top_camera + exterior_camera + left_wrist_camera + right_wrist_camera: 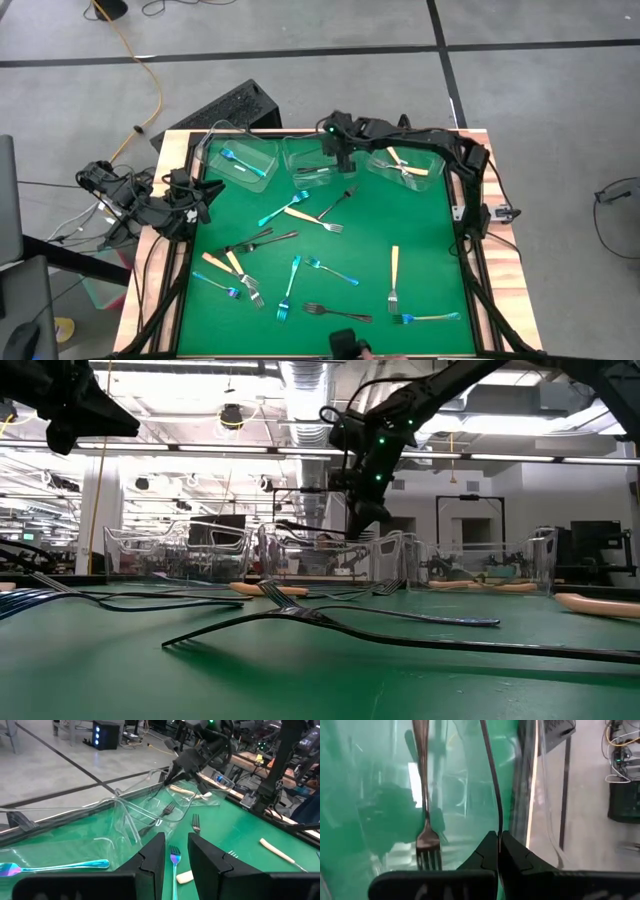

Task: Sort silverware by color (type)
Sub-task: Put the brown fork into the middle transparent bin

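My right gripper (343,160) is shut on a dark grey fork (492,780) over the middle clear tub (300,182) at the table's far edge, about level with its rim (300,545). A second dark fork (423,800) lies in that tub. The left tub (215,140) holds a blue fork (240,162). The right tub (425,155) holds cream-handled forks (408,165). Several blue, dark and cream forks lie scattered on the green mat (420,230). My left gripper (203,195) stands open at the table's left edge, touching nothing. My right gripper pinches the dark fork between its two fingertips close to one end (498,827); which end cannot be told. The fingers slant down from the table's right. The fork is seen edge-on, reaches away from the fingers about level (310,528), and is lifted clear of the table.
On the mat lie a dark fork (337,312) and a blue fork (430,317) near the front edge, a cream fork (394,275) at the right, and a cluster of forks (240,265) at the left. A black case (225,105) sits on the floor beyond the far edge.
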Controlling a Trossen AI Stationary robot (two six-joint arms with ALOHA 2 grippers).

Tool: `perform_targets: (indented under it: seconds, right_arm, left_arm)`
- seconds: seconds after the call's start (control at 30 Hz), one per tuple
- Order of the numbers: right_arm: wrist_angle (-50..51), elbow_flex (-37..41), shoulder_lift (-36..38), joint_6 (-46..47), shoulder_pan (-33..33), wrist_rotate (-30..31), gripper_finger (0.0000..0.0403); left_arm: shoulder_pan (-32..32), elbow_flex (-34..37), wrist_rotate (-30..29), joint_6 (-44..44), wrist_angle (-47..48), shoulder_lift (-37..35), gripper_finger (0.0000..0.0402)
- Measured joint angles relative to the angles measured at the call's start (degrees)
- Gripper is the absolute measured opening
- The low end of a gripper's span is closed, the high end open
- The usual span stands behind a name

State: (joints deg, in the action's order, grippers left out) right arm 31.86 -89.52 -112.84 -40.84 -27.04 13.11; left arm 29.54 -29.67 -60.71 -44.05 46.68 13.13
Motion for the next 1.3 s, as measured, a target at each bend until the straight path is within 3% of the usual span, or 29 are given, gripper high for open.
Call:
perform_targets:
  seconds: [0.17, 0.53, 0.97, 1.3]
  right_arm:
    - [0.08, -0.02, -0.39, 0.13, -0.94, -3.99, 0.0021]
    - [1.92, -0.07, -5.54, -2.25, -2.38, -4.2, 0.0021]
    - [3.02, -0.04, -6.58, -2.48, -3.21, -6.26, 0.0027]
    - [4.17, -0.04, -6.58, -1.64, -3.52, -11.74, 0.003]
  left_arm:
    - [0.0, 0.0, -1.32, 0.0, 0.19, 0.0, 0.0069]
    - [0.0, 0.0, -2.78, 0.0, 0.22, 0.0, 0.0069]
    - [0.0, 0.0, -4.79, 0.0, 0.24, 0.0, 0.0069]
    - [0.0, 0.0, -4.9, 0.0, 0.24, 0.0, 0.0069]
